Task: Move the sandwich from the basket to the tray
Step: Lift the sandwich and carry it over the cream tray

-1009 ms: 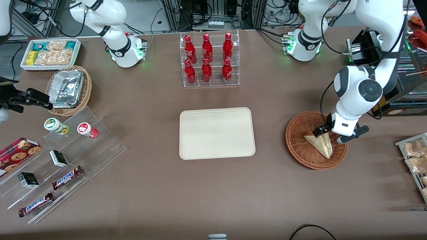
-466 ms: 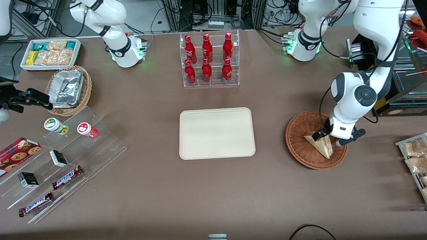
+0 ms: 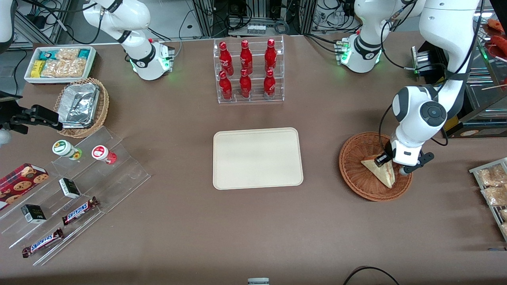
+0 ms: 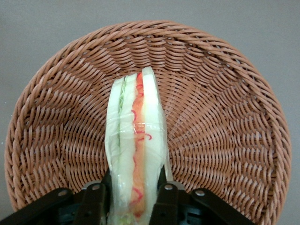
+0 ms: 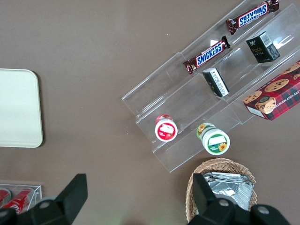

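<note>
The sandwich [image 3: 382, 175] is a wrapped wedge of white bread with red and green filling. It lies in the reddish-brown wicker basket [image 3: 355, 159] toward the working arm's end of the table. My left gripper [image 3: 390, 165] is down in the basket, with a finger pressed against each flat side of the sandwich's wide end. In the left wrist view the sandwich [image 4: 136, 136] stands on edge between the fingers [image 4: 165, 199], over the basket's weave [image 4: 225, 117]. The cream tray [image 3: 257, 158] lies flat mid-table, apart from the basket, and its corner shows in the right wrist view [image 5: 18, 108].
A clear rack of red bottles [image 3: 247, 71] stands farther from the camera than the tray. A wire rack of snack packets [image 3: 491, 186] lies beside the basket at the table edge. A stepped acrylic stand with snacks [image 3: 71, 186], a foil-lined tan basket [image 3: 81, 107] and a white bin [image 3: 59, 63] sit at the parked arm's end.
My left gripper has come down into the basket and its fingers have closed in on the sandwich's wide end. The sandwich has stayed in place.
</note>
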Controlling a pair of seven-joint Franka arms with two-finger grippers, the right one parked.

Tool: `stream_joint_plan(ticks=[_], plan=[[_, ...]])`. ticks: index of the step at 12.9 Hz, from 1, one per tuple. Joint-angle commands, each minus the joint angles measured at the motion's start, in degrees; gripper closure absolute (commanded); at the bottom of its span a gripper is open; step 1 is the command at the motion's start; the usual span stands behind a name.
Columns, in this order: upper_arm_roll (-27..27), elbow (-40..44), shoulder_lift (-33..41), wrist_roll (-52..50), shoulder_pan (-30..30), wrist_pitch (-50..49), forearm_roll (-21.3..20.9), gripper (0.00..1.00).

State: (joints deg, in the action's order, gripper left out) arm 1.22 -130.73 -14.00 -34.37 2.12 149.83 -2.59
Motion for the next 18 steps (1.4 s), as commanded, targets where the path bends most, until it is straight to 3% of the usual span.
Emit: stream_joint_plan(ticks=[1, 5, 9, 15, 18], plan=[[-0.1, 1.4, 2.0, -1.6, 0.6, -3.6, -0.9, 1.00], [0.5, 11.7, 5.0, -1.6, 4.9, -25.3, -5.8, 1.00], [0.8, 26.0, 3.5, -1.0, 13.0, -44.7, -6.7, 1.00], [1.0, 34.7, -3.7, -3.8, 27.2, -46.4, -5.8, 1.00], [1.0, 42.6, -10.8, -6.7, 32.8, -46.4, -1.0, 1.00]])
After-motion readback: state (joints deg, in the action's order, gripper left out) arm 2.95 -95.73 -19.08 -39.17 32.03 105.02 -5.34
